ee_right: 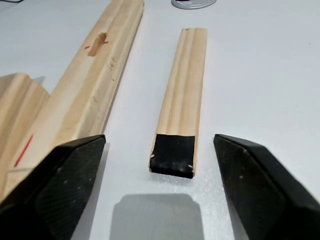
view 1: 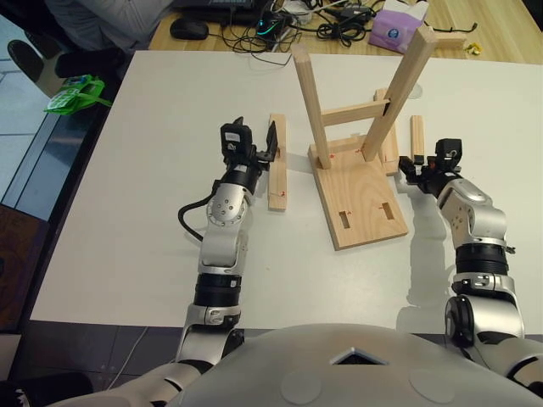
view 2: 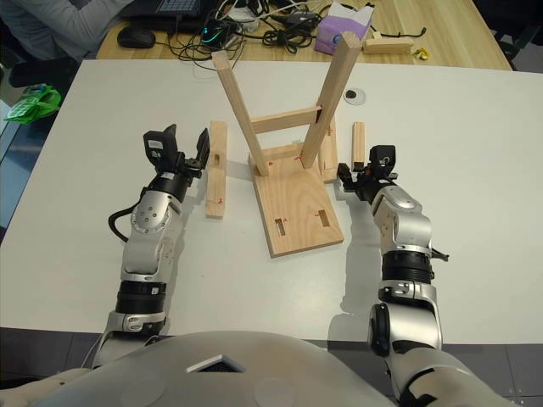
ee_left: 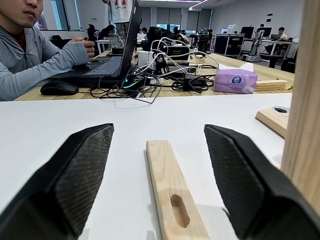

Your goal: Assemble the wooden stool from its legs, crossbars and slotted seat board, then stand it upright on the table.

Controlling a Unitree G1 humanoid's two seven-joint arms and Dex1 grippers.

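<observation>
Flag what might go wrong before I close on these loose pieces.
The right jaws stand open facing the thin crossbar, with a slotted leg close beside it; closing may nudge that leg. The two upright legs in the seat board stand close by; a brush could tip them.

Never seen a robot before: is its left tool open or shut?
Open: in the left wrist view the left tool shows its fingers wide apart, a slotted wooden leg lying between them.
</observation>
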